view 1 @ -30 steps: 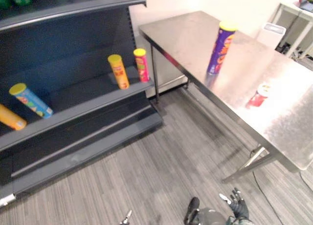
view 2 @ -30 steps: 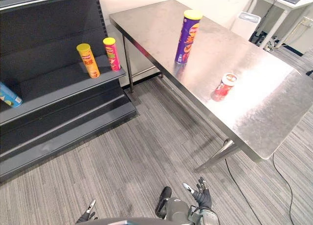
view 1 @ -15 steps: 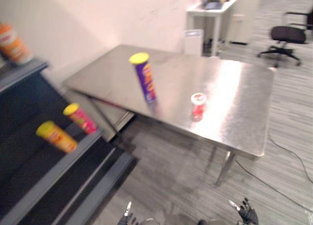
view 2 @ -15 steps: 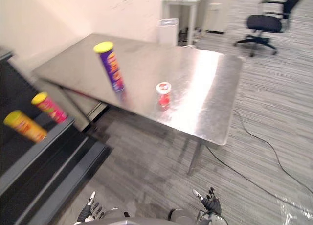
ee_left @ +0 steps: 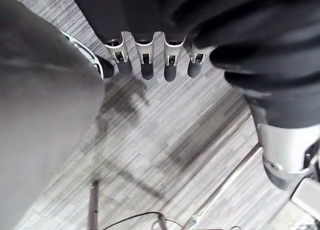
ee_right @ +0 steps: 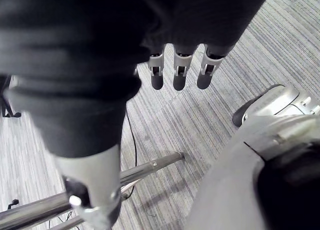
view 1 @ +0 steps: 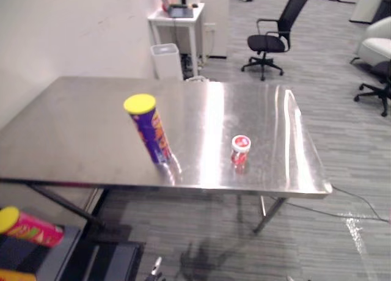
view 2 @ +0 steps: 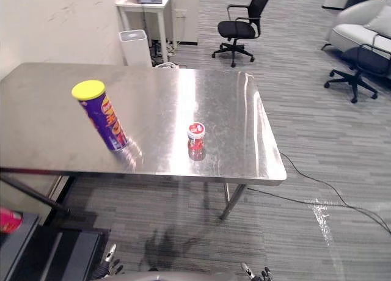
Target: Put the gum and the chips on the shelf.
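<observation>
We see a steel table (view 1: 79, 134) with the two task items on top. The purple chips can (view 1: 151, 134) stands upright on its base, long axis vertical, yellow lid pointing up, left of the table's middle and close to its near edge. The gum tub (view 1: 240, 150), small and red with a white lid facing up, also stands close to the table's near edge, closer to the table's right end and apart from the can.

Below the table's left end is the corner of a dark shelf (view 1: 43, 259), which holds a pink can (view 1: 33, 228) with a yellow lid.

Our left hand (ee_left: 147, 60) and right hand (ee_right: 180, 72) hang low over the grey carpet in front of the table, fingers straight and relaxed, holding nothing.

Past the table's far edge stand a white bin (view 1: 166, 60), a white desk (view 1: 180, 18) and a black office chair (view 1: 272, 40).
</observation>
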`<state>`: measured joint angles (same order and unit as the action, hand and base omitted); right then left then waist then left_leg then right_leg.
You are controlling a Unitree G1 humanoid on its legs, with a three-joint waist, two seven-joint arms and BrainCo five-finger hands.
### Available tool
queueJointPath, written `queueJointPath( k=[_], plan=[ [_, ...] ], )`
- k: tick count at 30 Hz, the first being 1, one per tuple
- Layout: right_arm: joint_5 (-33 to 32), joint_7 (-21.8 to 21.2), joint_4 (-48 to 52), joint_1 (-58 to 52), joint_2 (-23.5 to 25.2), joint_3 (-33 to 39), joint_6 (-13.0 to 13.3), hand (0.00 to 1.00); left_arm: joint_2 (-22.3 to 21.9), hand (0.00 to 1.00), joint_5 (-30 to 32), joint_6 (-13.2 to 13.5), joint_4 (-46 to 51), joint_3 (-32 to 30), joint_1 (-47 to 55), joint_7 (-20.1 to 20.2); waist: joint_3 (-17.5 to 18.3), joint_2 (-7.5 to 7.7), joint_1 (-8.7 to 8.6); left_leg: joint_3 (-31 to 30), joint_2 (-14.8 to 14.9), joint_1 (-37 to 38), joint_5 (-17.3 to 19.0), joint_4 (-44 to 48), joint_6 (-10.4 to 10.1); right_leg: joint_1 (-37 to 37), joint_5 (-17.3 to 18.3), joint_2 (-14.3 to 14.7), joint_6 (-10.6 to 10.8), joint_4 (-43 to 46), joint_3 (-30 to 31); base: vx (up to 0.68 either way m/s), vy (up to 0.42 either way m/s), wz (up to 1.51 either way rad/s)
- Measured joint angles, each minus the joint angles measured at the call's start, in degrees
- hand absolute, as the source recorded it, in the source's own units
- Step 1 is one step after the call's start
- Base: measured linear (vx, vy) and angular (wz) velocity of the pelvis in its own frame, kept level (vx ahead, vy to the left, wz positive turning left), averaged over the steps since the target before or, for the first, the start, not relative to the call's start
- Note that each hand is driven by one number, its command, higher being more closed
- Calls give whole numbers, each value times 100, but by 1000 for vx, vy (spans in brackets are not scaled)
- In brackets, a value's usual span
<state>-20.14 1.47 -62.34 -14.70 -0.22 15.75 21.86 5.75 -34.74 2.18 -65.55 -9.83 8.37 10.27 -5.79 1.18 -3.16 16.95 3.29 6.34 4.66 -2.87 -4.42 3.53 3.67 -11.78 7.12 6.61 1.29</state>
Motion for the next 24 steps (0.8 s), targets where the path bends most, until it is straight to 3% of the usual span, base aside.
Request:
queueJointPath(
  k=[4, 8, 14, 24],
  plan=[
    [237, 113, -9, 108, -63, -49, 107, 0, 3, 0, 3, -21, -47, 98, 4, -26, 101, -54, 7, 313, -32, 189, -46, -71, 142, -41, -173, 34, 21, -197, -229, 204, 54, -51],
    [208, 177, -13, 223, -62, -202, 252, 0, 12, 0, 3, 29, -48, 271, -6, -36, 110, -52, 22, 287, 74, 169, -34, 186, 157, 37, -518, 100, 7, -430, -447, 132, -46, -30],
    [153, 234, -56, 228, -111, -271, 123, 0, 5, 0, 45, 57, -47, 271, -13, -59, 123, -49, 30, 266, 135, 171, -34, 209, 155, 84, -539, 101, 20, -467, -737, 32, -60, 1],
    [209, 695, -108, 226, -90, -91, 90, 0, -109, 0, 348, 107, 33, -75, 19, -110, 143, -30, 127, 271, 123, 184, -45, -124, 139, 54, -565, 136, 55, -706, -1062, -92, -56, -2]
  ],
)
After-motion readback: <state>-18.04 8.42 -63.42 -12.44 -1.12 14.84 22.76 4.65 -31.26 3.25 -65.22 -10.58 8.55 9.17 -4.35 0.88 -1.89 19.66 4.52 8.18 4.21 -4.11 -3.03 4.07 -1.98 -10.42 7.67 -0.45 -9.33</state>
